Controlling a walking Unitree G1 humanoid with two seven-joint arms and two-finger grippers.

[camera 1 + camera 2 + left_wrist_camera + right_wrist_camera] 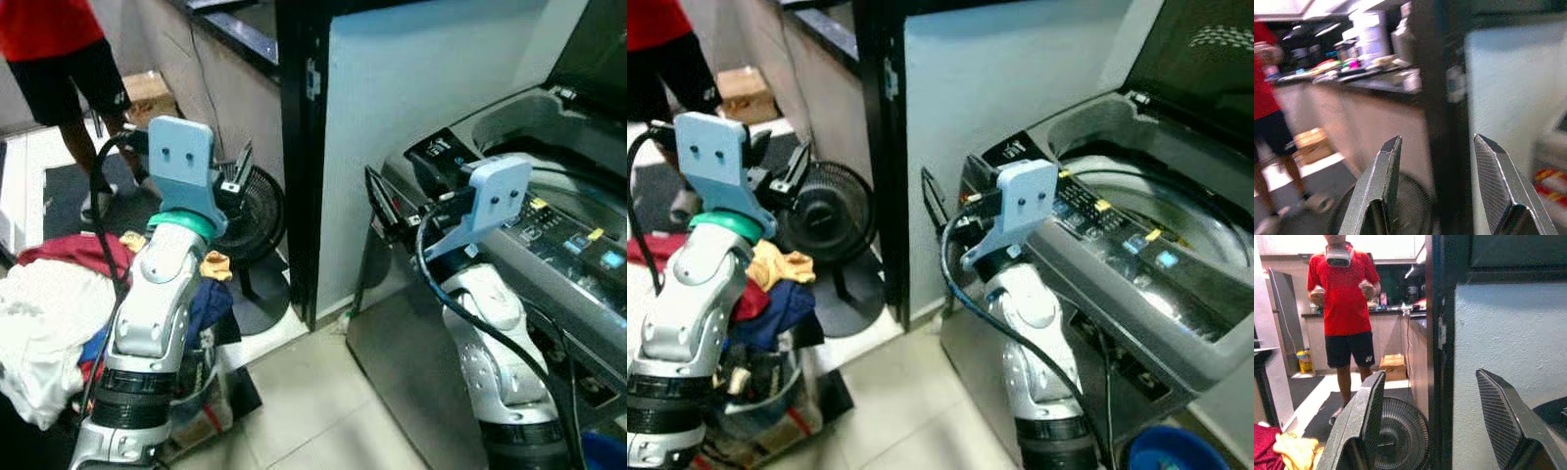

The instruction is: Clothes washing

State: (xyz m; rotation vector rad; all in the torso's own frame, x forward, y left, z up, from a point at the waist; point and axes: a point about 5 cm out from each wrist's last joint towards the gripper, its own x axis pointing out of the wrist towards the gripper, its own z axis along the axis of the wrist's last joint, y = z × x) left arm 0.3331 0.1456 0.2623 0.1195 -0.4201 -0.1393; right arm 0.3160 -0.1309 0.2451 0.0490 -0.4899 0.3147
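Observation:
A top-loading washing machine (588, 255) stands on the right with its lid raised and its drum (1156, 196) open to view. A heap of clothes (49, 313), white, red, blue and yellow, fills a basket at the left by my left arm. My left gripper (238, 168) is raised in front of the fan, open and holding nothing; its fingers (1376, 186) frame empty air. My right gripper (380, 204) is held up beside the machine's near corner, also open and holding nothing, its fingers (1364, 421) spread wide.
A black floor fan (253, 211) stands between my arms, against a dark door frame (299, 147) and a pale wall. A person in a red shirt and black shorts (1347, 298) stands further back on the left near a cardboard box (147, 93). A blue bucket (1171, 452) sits below the machine.

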